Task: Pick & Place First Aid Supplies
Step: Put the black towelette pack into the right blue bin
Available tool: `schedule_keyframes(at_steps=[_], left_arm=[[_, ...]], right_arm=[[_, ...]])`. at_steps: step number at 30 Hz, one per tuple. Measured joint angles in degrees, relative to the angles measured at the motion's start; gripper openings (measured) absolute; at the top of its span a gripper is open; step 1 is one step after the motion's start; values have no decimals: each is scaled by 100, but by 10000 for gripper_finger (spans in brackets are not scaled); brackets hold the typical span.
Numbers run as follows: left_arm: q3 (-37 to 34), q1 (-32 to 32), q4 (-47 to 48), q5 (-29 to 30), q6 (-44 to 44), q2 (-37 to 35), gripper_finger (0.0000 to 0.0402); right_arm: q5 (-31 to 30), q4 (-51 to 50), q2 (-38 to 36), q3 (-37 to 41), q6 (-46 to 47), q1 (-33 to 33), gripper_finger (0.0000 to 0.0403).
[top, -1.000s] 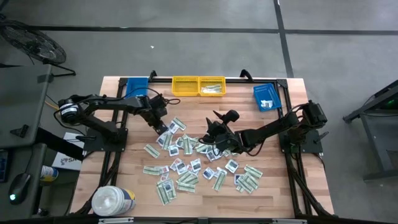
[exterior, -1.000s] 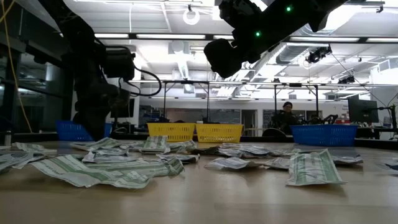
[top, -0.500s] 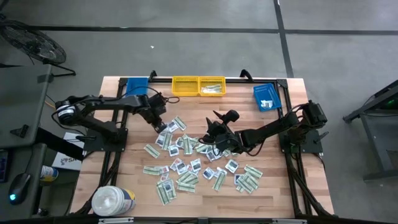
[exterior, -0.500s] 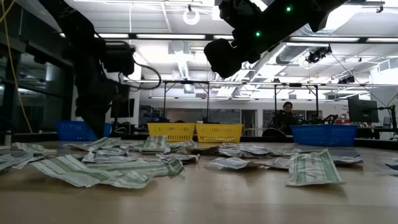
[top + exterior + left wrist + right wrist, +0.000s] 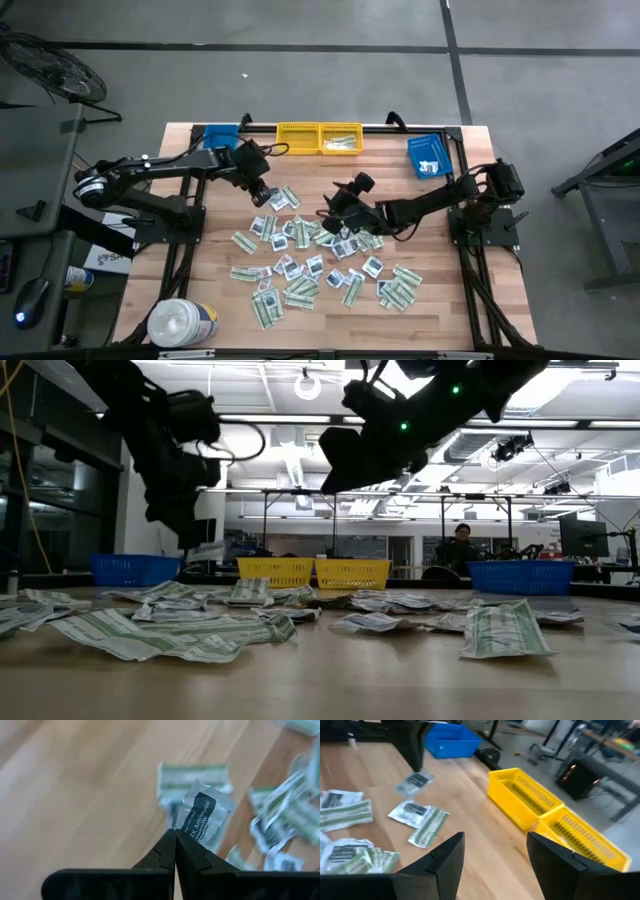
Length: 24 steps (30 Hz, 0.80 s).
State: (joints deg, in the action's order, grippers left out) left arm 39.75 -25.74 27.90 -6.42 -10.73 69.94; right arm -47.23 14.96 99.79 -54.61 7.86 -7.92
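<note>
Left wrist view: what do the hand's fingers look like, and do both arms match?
The left hand has matte black fingers, flat-sided and tapering to blunt wedge tips. The right hand has the same black wedge-shaped fingers. From above, both arms are dark, with black cable looping near the left wrist.

Grey floor (image 5: 300, 70), lit ceiling (image 5: 250, 400), wooden table (image 5: 440, 300).

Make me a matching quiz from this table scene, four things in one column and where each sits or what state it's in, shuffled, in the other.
Things:
1. left gripper
2. right gripper
3. white tub
4. yellow bins

States or places:
A. near left corner of the table
B. open, holding nothing
C. far edge, middle
D. shut on an antiseptic towelette packet

Pairs: 1-D, 2-B, 3-A, 4-C
</note>
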Motion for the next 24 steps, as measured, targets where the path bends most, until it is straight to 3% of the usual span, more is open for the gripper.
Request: schedule_keyframes(at_steps=[13, 24], left_arm=[[2, 1018, -2099, 1206, 262, -25, 0], [2, 1688, -2847, 2492, 622, -25, 0]], right_arm=[[2140, 791, 0, 0, -19, 514, 209], [2665, 1212, 0, 2, 109, 878, 209]])
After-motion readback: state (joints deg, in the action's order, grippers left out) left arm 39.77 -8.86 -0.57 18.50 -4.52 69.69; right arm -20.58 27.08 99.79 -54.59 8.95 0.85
